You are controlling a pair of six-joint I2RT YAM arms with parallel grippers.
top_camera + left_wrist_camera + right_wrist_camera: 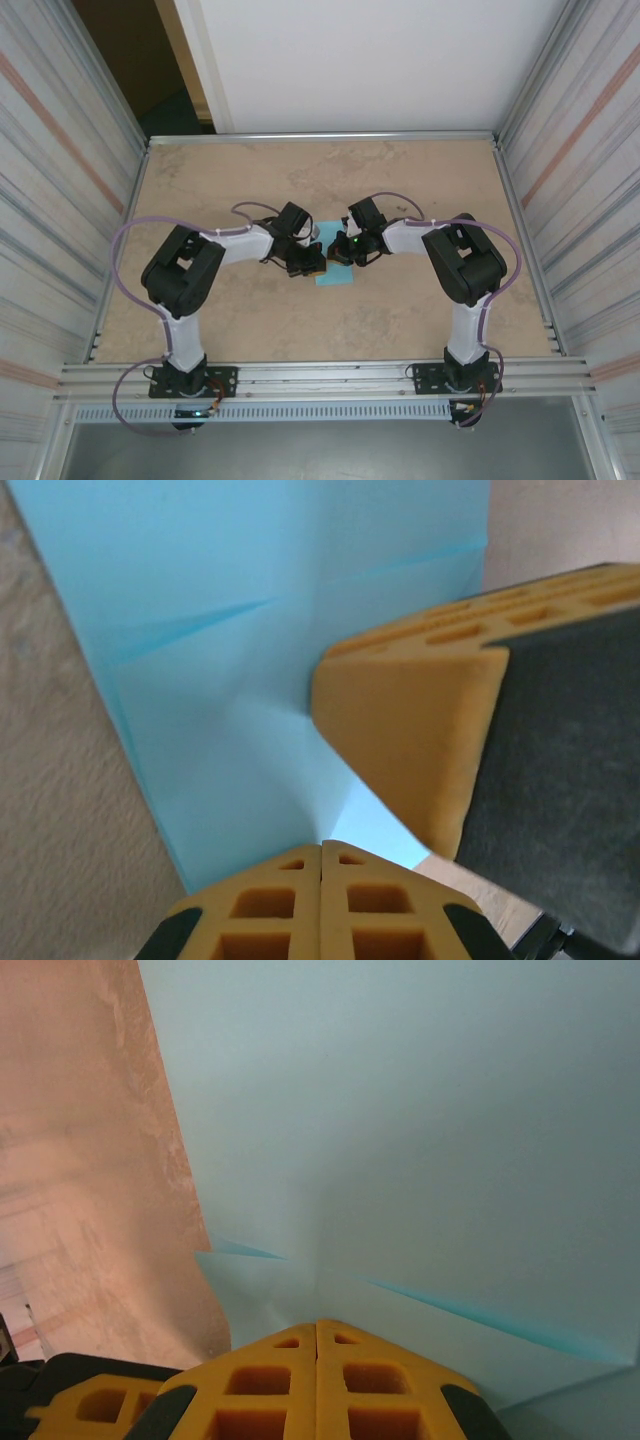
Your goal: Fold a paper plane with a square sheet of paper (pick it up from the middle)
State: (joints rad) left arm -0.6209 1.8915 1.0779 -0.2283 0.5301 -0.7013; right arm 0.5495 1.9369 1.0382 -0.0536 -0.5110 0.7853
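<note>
Paper: the square sheet of paper [334, 278] is light blue and lies flat on the table [240, 180], near the middle. Its bare part shows at 6 o'clock of the two tool tips.
Creases: in the left wrist view the sheet [220, 630] has thin fold lines running from 9 o'clock toward 2 o'clock. In the right wrist view [430, 1110] two lines spread from the fingertips, toward 9 and 4 o'clock.
Left side: the left gripper [312, 263] stands at the sheet's 9 o'clock edge. Its fingers are pressed together [320, 846], with the tips on the paper. I cannot tell if paper is caught between them.
Right side: the right gripper [345, 252] stands at the sheet's 3 o'clock side, fingers together [317, 1324], tips touching the paper. One finger [400, 730] of it rests on the sheet at 3 o'clock in the left wrist view.
</note>
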